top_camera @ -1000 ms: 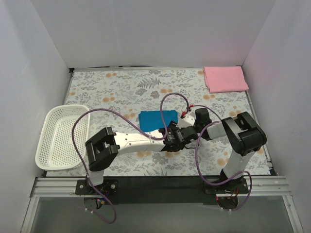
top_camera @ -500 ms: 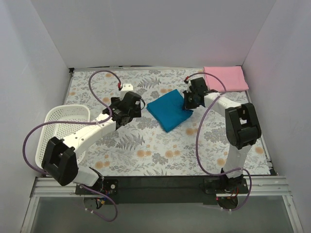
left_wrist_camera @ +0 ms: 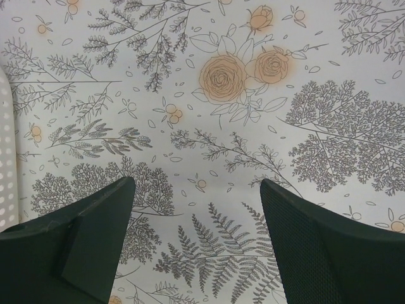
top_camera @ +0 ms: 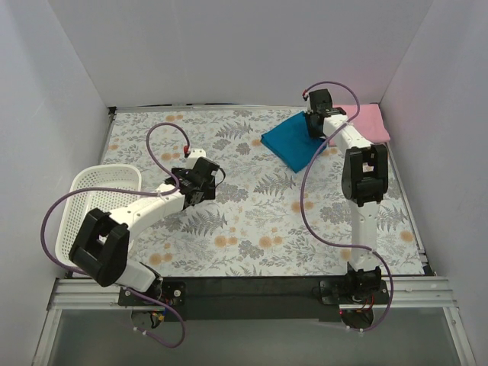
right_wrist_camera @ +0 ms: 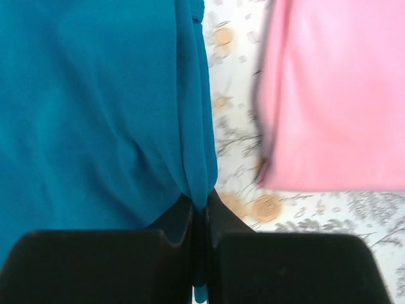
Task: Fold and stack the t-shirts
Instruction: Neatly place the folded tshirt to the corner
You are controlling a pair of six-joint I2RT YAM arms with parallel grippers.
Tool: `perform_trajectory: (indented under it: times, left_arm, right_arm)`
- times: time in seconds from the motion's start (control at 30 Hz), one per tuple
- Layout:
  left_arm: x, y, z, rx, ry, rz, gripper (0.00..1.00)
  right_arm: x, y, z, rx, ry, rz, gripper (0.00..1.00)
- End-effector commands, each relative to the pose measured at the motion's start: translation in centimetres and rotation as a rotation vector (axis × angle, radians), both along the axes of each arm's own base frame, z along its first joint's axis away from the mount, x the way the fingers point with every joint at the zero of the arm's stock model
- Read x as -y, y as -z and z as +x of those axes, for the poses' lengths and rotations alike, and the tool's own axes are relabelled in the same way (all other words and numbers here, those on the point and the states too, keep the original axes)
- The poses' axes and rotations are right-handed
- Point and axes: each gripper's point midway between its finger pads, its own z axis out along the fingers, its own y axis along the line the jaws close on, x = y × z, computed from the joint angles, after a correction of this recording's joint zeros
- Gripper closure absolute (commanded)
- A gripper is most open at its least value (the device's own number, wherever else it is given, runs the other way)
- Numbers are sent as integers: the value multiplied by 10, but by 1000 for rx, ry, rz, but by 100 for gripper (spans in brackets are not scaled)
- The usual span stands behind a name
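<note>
The folded teal-blue t-shirt [top_camera: 293,140] lies at the back right of the table, its right edge pinched in my right gripper [top_camera: 316,131]. In the right wrist view the jaws are shut on a fold of the teal shirt [right_wrist_camera: 95,107] and the gripper [right_wrist_camera: 200,215] sits just left of the folded pink t-shirt [right_wrist_camera: 335,95]. The pink shirt [top_camera: 366,120] lies in the back right corner. My left gripper [top_camera: 200,181] is open and empty over the bare floral cloth at left centre; it also shows in the left wrist view [left_wrist_camera: 197,244].
A white lattice basket [top_camera: 95,213] stands at the left edge; its rim shows in the left wrist view [left_wrist_camera: 5,158]. White walls close the table on three sides. The floral tablecloth [top_camera: 259,221] covers the table.
My right gripper has dragged the teal shirt from the table's middle back and right, up next to the pink shirt. My left arm has let go, swung left and stayed near the basket.
</note>
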Motion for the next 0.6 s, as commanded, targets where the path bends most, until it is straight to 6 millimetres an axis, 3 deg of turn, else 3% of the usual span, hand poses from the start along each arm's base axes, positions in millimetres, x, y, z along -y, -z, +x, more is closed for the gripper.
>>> perform_trajectory:
  times: [0.0, 0.27, 0.4, 0.57]
  left_arm:
    - [-3, -8, 10, 34, -27, 6, 20]
    - [-3, 8, 9, -10, -23, 39, 21]
    - [-3, 12, 8, -25, -18, 44, 21]
    - [-3, 20, 6, -52, -14, 57, 21]
  right_arm:
    - [38, -20, 27, 64, 59, -85, 99]
    - [75, -55, 74, 236, 134, -18, 99]
    - [90, -76, 83, 301, 163, 15, 99]
    - [113, -103, 81, 357, 201, 32, 99]
